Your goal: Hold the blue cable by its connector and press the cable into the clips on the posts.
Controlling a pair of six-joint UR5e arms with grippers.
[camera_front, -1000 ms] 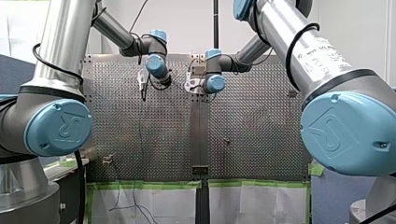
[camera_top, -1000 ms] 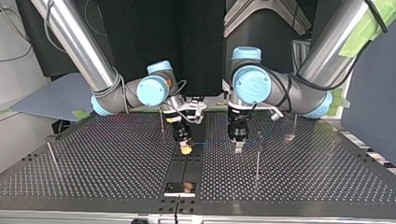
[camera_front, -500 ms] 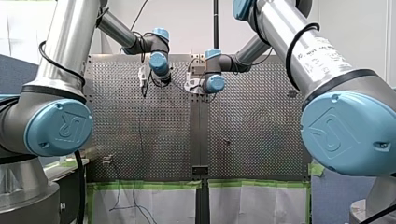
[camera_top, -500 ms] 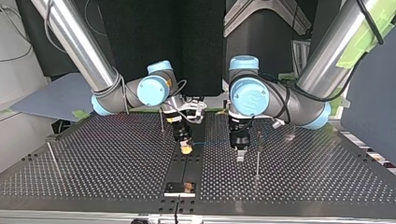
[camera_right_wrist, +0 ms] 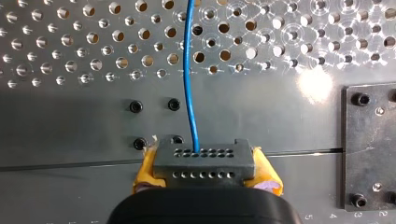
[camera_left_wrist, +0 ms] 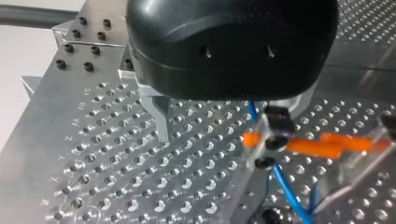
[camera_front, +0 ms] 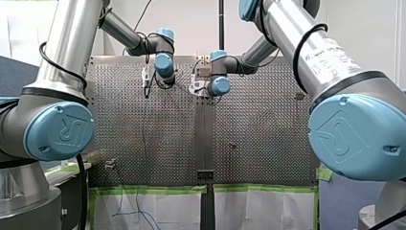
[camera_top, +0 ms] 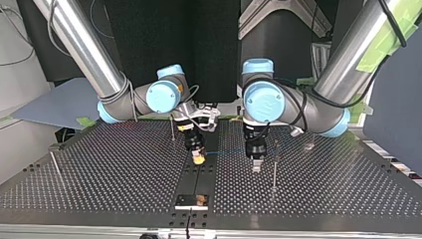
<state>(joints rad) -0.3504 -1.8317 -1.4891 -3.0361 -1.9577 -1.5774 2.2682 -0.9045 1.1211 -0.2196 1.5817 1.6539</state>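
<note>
Eased farther out, my left hand (camera_top: 256, 167) straddles the blue cable (camera_right_wrist: 189, 70), fingers (camera_left_wrist: 161, 116) apart; my right hand (camera_right_wrist: 206, 177) clamps its connector (camera_right_wrist: 203, 158).

— Where does the front view stand?
— Behind, between my left arm (camera_front: 62, 57) and my right arm (camera_front: 306, 52), looking level at the perforated table (camera_front: 258, 129).
— The top view?
— Across that table, high, facing back at the arms. Both show its middle seam (camera_front: 205, 134).
— The wrist views?
— Each close above the table's holes.
</note>
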